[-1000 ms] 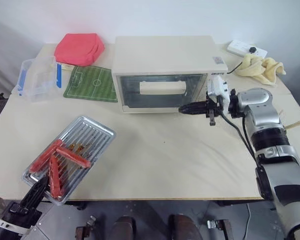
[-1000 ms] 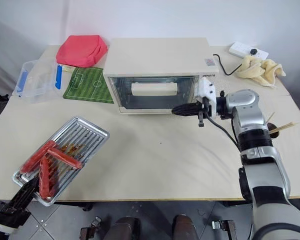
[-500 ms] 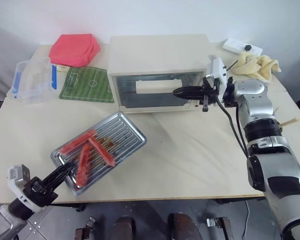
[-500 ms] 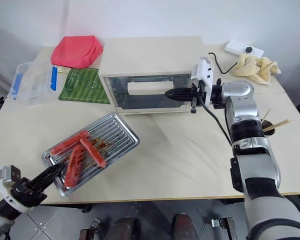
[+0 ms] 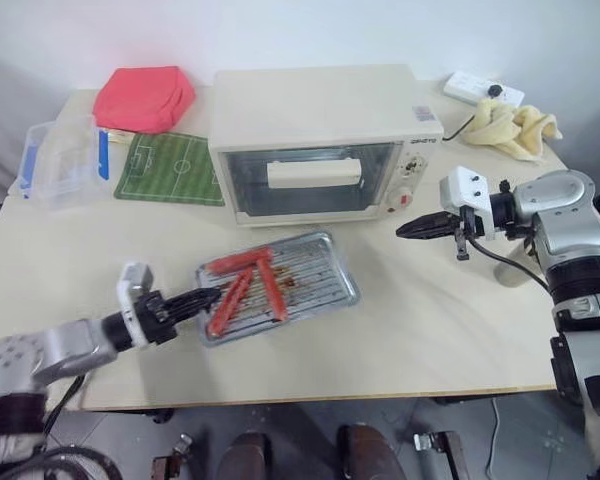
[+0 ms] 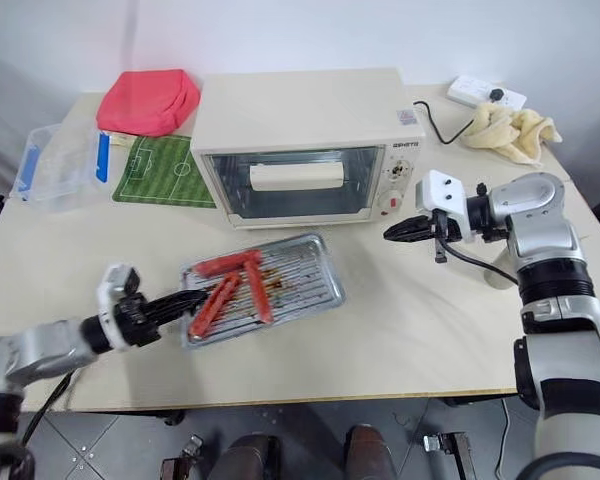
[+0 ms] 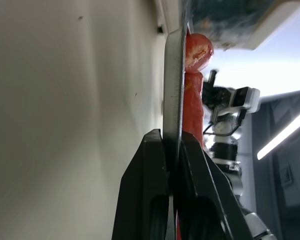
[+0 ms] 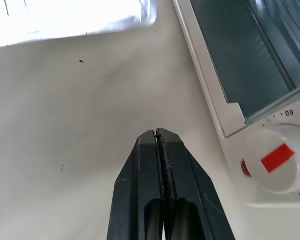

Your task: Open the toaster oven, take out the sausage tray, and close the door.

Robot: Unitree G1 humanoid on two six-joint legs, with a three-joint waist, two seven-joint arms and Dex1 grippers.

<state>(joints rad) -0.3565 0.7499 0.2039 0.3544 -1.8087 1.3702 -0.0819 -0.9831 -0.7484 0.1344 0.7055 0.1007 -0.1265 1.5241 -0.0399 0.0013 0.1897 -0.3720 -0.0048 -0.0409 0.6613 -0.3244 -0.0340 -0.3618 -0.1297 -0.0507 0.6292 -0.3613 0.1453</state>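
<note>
The cream-white toaster oven (image 5: 325, 110) stands at the back middle of the table, and its glass door (image 5: 315, 178) with the bar handle is closed. The silver sausage tray (image 5: 310, 270) lies just in front of it with three red sausages (image 5: 242, 285) on it. My left gripper (image 5: 202, 298) is shut on the tray's left rim, and in the left wrist view the fingers (image 7: 152, 165) clamp the metal edge (image 7: 174, 85). My right gripper (image 5: 405, 230) is shut on nothing, hovering to the right of the oven's knobs (image 8: 275, 165).
A red pouch (image 5: 143, 97), a green football-pitch mat (image 5: 170, 168) and a clear box with blue clips (image 5: 60, 160) sit at the back left. A yellow cloth (image 5: 515, 128) and a white power strip (image 5: 483, 88) lie at the back right.
My left gripper has carried the sausage tray from the table's front left corner to the spot in front of the oven. My right gripper has drawn back from the door to the right.
</note>
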